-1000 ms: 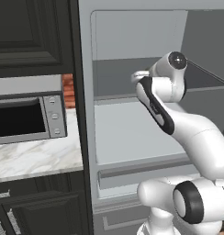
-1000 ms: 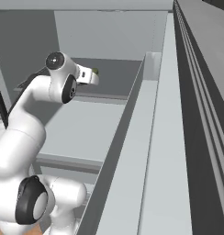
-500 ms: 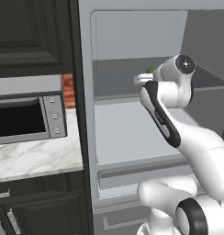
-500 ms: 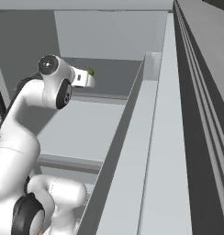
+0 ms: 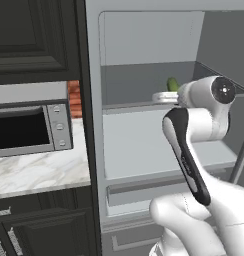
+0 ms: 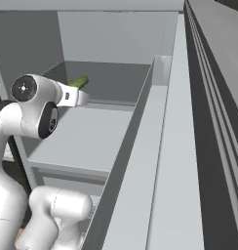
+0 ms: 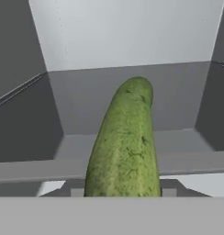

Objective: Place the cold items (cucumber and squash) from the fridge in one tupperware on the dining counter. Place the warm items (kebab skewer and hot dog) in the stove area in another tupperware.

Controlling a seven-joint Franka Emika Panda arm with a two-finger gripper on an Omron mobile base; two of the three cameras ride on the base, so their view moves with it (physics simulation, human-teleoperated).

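Right now the hand [image 6: 81, 95] sits inside the open fridge [image 5: 144, 75], level with the upper shelf [image 6: 82, 136], and it is closed around the cucumber [image 7: 125, 142], whose lower end sits between the two fingers, though the finger tips themselves are barely visible at the bottom of the hand view. Seen from the hand, the cucumber rises long and green straight away from the camera, its rounded far tip pointing toward the grey back wall of the fridge, with the shelf's front edge crossing below it. From the right base view, the green tip of the cucumber [image 6: 78, 81] sticks out just past the white wrist, above the pale shelf surface. From the left base view, the same green tip [image 5: 172, 84] peeks up beside the arm's round joint, close to the white hand at the shelf's front edge. The white arm [image 5: 194, 150] bends up from the lower right and reaches into the fridge compartment. To the left of the fridge, beyond its dark side panel, a microwave [image 5: 29, 130] stands on a marble bench [image 5: 39, 172] under dark upper cabinets [image 5: 34, 40], with dark drawers below. In the right base view the fridge door [image 6: 155, 161] runs along the right, edge on.
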